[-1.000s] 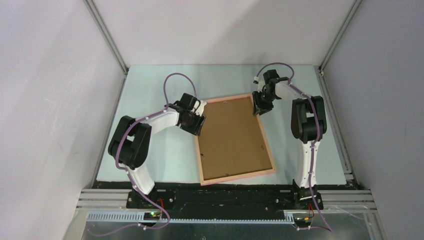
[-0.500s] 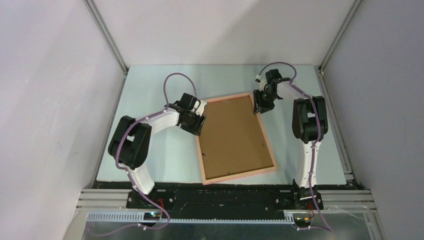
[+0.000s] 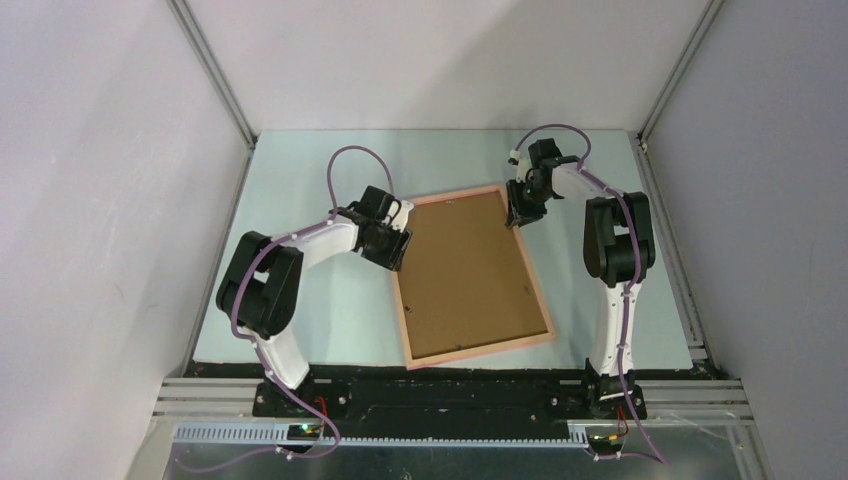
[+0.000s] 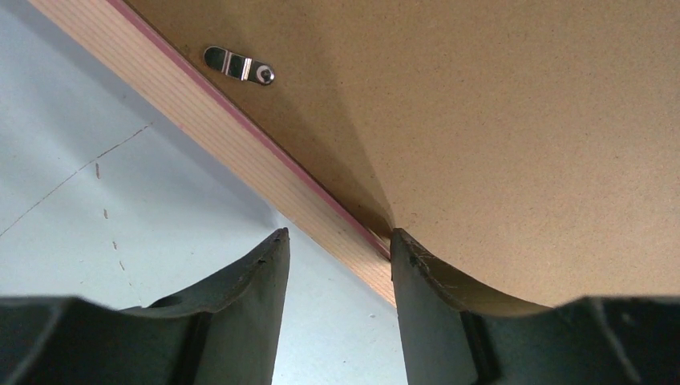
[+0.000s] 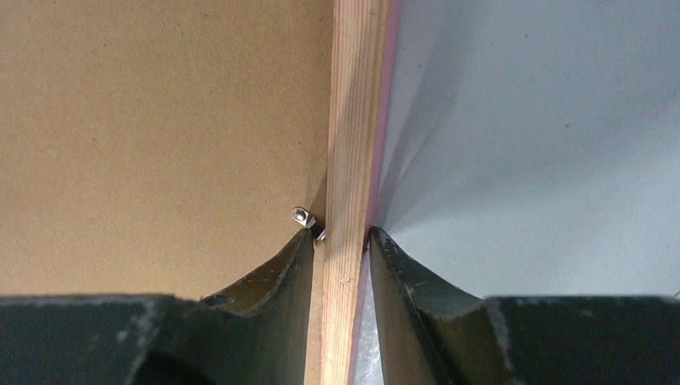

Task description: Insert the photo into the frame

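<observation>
Status: the frame (image 3: 480,352) lies back-up on the worktop (image 3: 340,320), skewed, between the two arms, with the brown backing board (image 3: 468,275) seated inside its rails. The photo isn't visible in any view. My guess is it's already under the board (can't confirm, nothing pokes out at the edges). If so, the insert is done and what's left is securing the back and letting go. Metal clip (image 4: 238,66) sits on the board near the left rail, and a second clip (image 5: 307,218) is by the right rail at the right fingertip. Can't tell whether either is turned to lock. Left gripper (image 3: 388,245) is at the far end of the left rail, jaws apart and straddling it: one finger over the worktop with bare surface showing between it and the wood, the other on the board side, so no squeeze on the rail. Right gripper (image 3: 520,212) is at the far right corner, jaws drawn in on the right rail, one finger on the board side and one on the outer side, the outer one looking close against the wood, the other a little off it. I read that as not clamped on the frame. Versus a second ago: the frame has nudged slightly away from the arm bases, most visibly at the near right corner, and the right gripper has moved a touch farther out with it. The left arm looks unchanged, and the board is still seated the same way in the rails.
</observation>
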You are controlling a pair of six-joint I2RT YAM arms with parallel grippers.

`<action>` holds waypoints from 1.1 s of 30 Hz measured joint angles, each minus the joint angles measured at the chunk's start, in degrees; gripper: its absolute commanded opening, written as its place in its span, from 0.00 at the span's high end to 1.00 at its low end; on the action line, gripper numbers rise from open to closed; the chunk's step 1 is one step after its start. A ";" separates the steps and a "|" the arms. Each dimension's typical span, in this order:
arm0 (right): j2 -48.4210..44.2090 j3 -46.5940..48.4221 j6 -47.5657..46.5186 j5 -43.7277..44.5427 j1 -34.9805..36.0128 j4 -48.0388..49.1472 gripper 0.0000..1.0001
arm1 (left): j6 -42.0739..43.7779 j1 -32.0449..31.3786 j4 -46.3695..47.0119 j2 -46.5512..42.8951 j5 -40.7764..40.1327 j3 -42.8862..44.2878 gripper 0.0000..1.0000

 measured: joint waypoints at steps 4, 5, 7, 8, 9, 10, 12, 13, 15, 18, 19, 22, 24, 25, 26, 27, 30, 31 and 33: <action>0.00 0.00 0.00 -0.15 0.00 0.00 0.67 | 0.00 0.00 0.00 0.00 0.02 0.00 0.46; 0.00 0.00 0.00 -0.15 0.00 0.00 0.67 | 0.00 0.00 0.00 0.00 0.04 0.00 0.46; 0.00 0.00 0.00 -0.15 -0.02 0.00 0.68 | 0.00 0.00 -0.02 0.00 0.22 0.00 0.47; 0.00 0.00 0.00 -0.17 -0.04 0.00 0.68 | 0.00 0.00 -0.02 0.00 0.24 0.00 0.47; 0.00 0.00 0.00 -0.22 -0.07 0.00 0.68 | 0.02 0.00 -0.02 0.00 0.26 0.00 0.46; 0.00 0.00 -0.02 -0.24 -0.11 0.02 0.69 | 0.02 0.00 -0.02 0.00 0.31 0.00 0.47; 0.00 0.00 -0.04 -0.28 -0.15 0.02 0.69 | 0.02 0.00 -0.04 0.00 0.35 0.00 0.47; 0.00 0.00 -0.04 -0.39 -0.20 0.02 0.70 | 0.02 0.00 -0.07 0.00 0.37 0.00 0.47; 0.00 0.02 -0.09 -0.63 -0.28 0.02 0.70 | 0.02 0.00 -0.07 0.00 0.39 0.00 0.47; 0.00 0.15 -0.50 -0.83 -0.50 -0.26 0.70 | 0.04 0.00 -0.07 0.02 0.42 0.00 0.47; 0.00 0.20 -0.57 -0.96 -0.59 -0.33 0.70 | 0.04 0.00 -0.04 0.02 0.42 0.00 0.47; 0.00 0.22 -0.92 -1.16 -0.61 -0.37 0.65 | 0.04 0.00 -0.04 0.04 0.46 0.00 0.48; 0.00 0.22 -1.11 -1.16 -0.66 -0.35 0.58 | 0.04 0.00 -0.04 0.11 0.57 0.00 0.48; 0.00 0.22 -1.25 -1.11 -0.68 -0.31 0.55 | 0.04 0.00 -0.04 0.13 0.61 0.00 0.48; 0.00 0.22 -1.40 -1.05 -0.72 -0.28 0.51 | 0.04 0.00 -0.04 0.13 0.63 0.00 0.48; 0.00 0.15 -1.73 -1.03 -0.83 -0.17 0.49 | 0.04 0.00 -0.04 0.13 0.63 0.00 0.48; -0.61 -0.52 -2.03 -1.25 -1.11 0.50 0.43 | 0.00 0.00 -0.04 0.13 0.63 0.00 0.48; -0.96 -1.07 -2.14 -1.20 -1.20 0.76 0.42 | 0.00 0.00 -0.04 0.13 0.63 0.02 0.48; -2.14 -2.60 -2.38 -1.29 -1.60 0.87 0.40 | -0.04 0.00 -0.07 0.13 0.63 0.02 0.48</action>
